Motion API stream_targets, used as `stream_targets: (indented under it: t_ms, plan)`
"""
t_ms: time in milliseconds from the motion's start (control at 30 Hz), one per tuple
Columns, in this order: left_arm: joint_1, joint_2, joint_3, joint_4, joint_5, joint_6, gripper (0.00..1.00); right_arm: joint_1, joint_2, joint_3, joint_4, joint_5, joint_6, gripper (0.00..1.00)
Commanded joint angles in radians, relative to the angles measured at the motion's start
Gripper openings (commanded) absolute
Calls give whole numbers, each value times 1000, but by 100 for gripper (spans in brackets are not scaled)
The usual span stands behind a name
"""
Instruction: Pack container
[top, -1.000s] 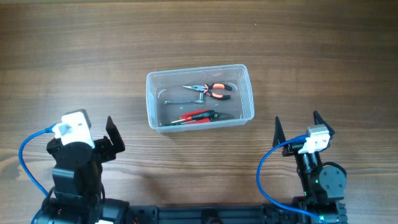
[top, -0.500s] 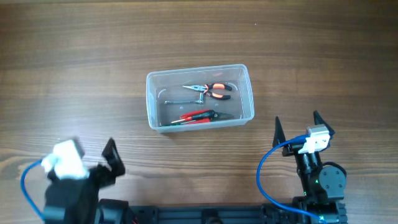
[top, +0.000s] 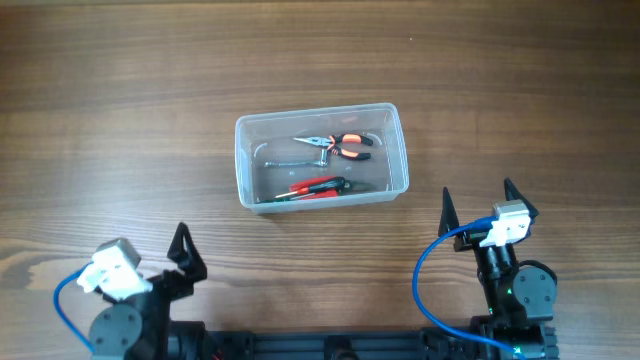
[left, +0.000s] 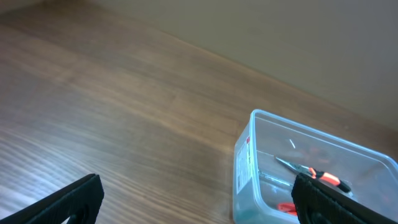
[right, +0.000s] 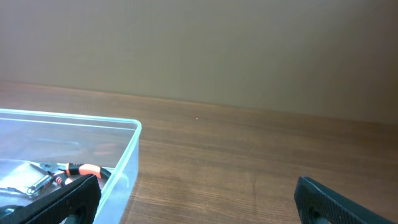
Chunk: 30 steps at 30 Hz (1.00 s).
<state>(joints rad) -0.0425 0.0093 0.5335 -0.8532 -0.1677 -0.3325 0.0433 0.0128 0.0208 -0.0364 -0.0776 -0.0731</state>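
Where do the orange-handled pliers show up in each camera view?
Overhead: orange-handled pliers near centre, inside the clear plastic tub.
Left wrist: pliers lower right, inside the tub.
Right wrist: pliers lower left, inside the tub.
Shared landmark: the tub's rim.

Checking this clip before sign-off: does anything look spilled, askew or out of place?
Nothing stands out. The container sits upright on the table, with the orange-handled pliers and the red-handled implement lying inside it.
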Motion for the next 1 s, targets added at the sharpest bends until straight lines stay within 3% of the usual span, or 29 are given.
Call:
stream_targets:
  t_ms: [0,167,367,633,967]
  plan:
    - [6,-6,-109,145,15,23,100,5,-10,-1,8,10,2,100]
    - [6,-6,-251,407,24,84,100,5,-10,-1,8,10,2,100]
    - [6,-6,-397,655,134,256,100,5,-10,-1,8,10,2,100]
    - [6,-6,-491,701,235,270,100,5,-10,-1,8,10,2,99]
    - [6,-6,-491,701,239,274,100,5,-10,-1,8,10,1,100]
